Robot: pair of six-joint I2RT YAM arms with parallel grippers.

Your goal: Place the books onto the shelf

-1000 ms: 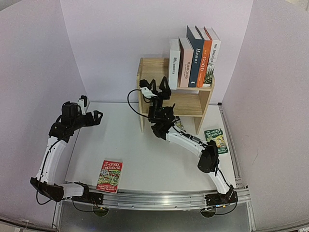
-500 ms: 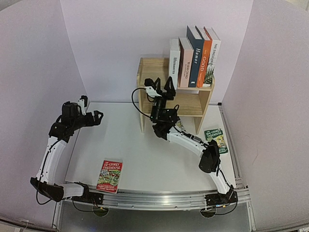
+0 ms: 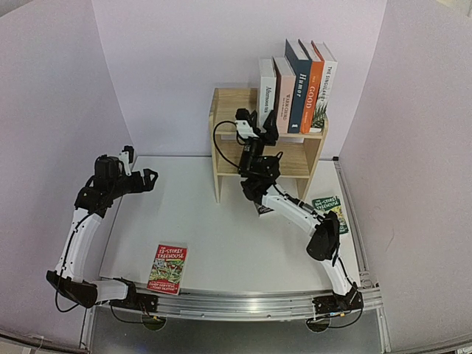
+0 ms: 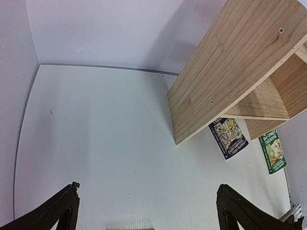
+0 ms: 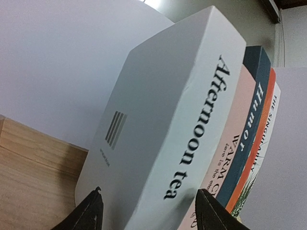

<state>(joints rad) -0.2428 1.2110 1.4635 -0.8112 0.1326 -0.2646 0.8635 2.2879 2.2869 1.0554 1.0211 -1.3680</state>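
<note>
Left end effector (image 4: 148, 206) gapes wide; right end effector (image 3: 259, 122) reaches forward, raised.

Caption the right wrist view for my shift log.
Right gripper straddling the white Afternoon tea book, upright on the wooden shelf beside four other books.

White table (image 3: 221, 228), matte, light scuffs. Aluminium rail (image 3: 236, 304) ran along its near edge, left to right. Plain lilac panels boxed it in: far wall (image 3: 177, 66), left wall (image 3: 44, 118), right wall (image 3: 420, 184), each meeting the table's edge.
</note>
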